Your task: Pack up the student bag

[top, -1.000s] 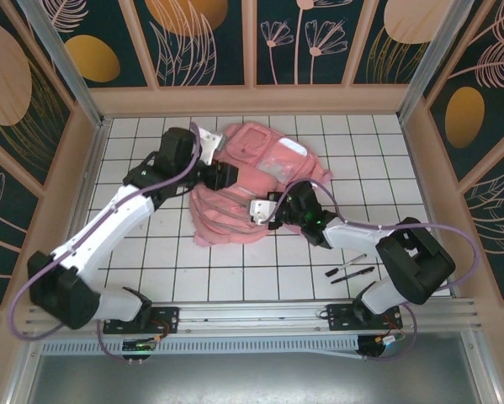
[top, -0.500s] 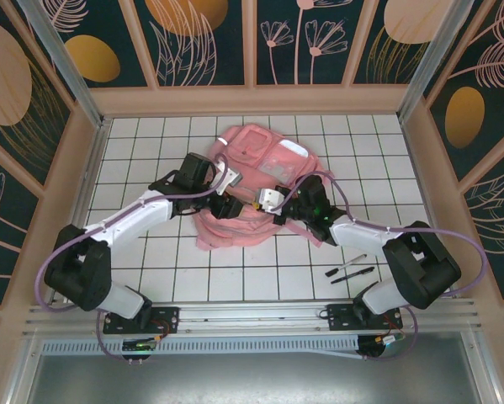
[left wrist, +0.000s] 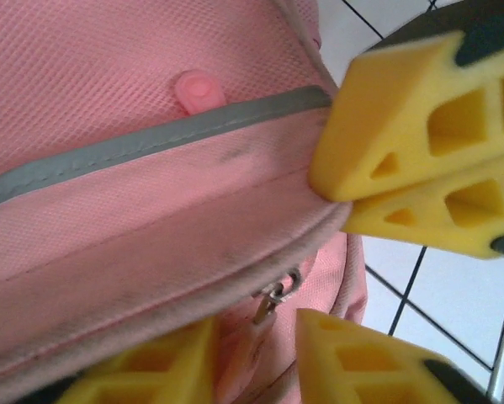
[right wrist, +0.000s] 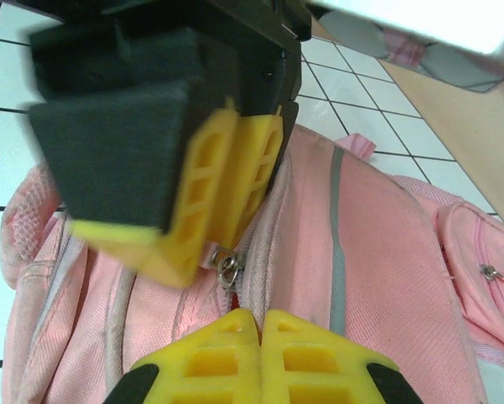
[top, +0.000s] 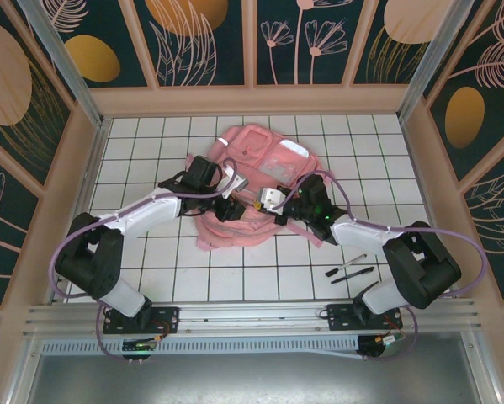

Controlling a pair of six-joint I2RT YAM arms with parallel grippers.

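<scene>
The pink student bag (top: 253,172) lies in the middle of the table, its grey stripe (left wrist: 151,143) and zip seam close in the left wrist view. My left gripper (top: 233,209) is at the bag's near edge. Its yellow fingers (right wrist: 235,181) are closing around the pink pull tab (left wrist: 253,341) that hangs from the metal zip slider (right wrist: 229,268). My right gripper (top: 262,204) sits just right of it, shut with its tips (right wrist: 260,316) nipping the bag's fabric along the zip seam. Its yellow fingers (left wrist: 403,143) press the bag's rim.
Two dark pens (top: 351,268) lie on the white tiled table (top: 151,261) near the right arm's base. Wooden walls (top: 92,168) close the table on three sides. Both arms reach in over the bag's near half.
My left arm has swung in from the bag's back left to its near edge beside the right gripper, and its jaws are closing around the zip pull. The right gripper stayed about where it was.
</scene>
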